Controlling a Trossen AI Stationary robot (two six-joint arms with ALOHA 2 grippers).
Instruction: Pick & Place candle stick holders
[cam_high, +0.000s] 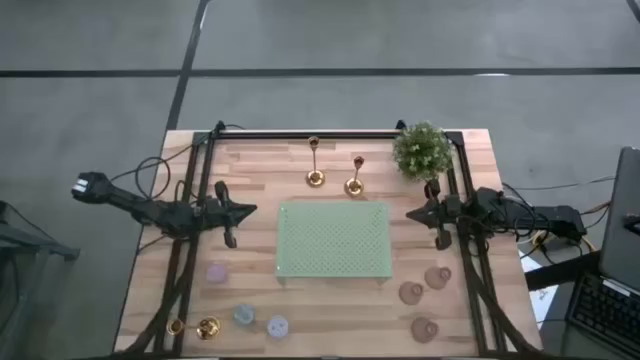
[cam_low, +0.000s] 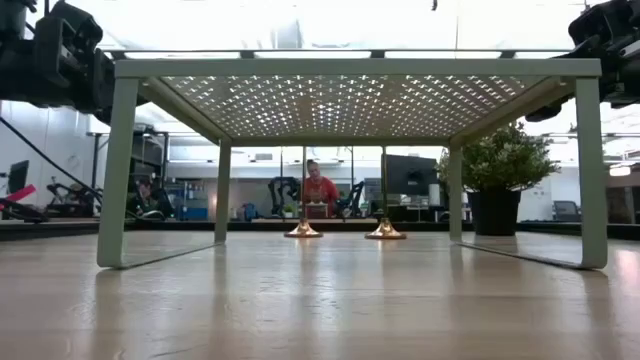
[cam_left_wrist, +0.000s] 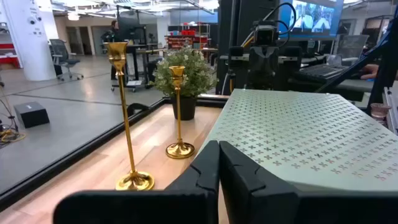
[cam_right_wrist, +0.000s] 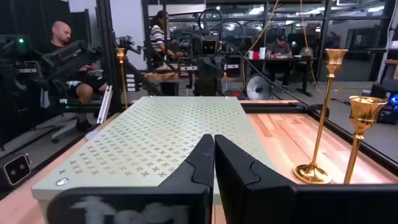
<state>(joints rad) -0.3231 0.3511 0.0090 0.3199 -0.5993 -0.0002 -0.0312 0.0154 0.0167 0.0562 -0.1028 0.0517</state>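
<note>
gold holders' (cam_low: 304, 229) tops hidden – low view

Colours and patterns observed on the table

The table (cam_high: 250, 170) was light wood with plank grain. The shelf (cam_high: 333, 240) was pale green, perforated in a regular cross pattern. Two upright candle stick holders (cam_high: 315, 178) were shiny gold. The squat holders (cam_high: 411, 292) at right were brownish-pink; the ones at left (cam_high: 245, 316) were pastel pink, blue and lilac. The plant (cam_high: 421, 148) was green.

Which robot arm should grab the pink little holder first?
Probably the left. The pink holder sits on the left side of the table, just below the left tool. The right tool waits beyond the green rack.
</note>
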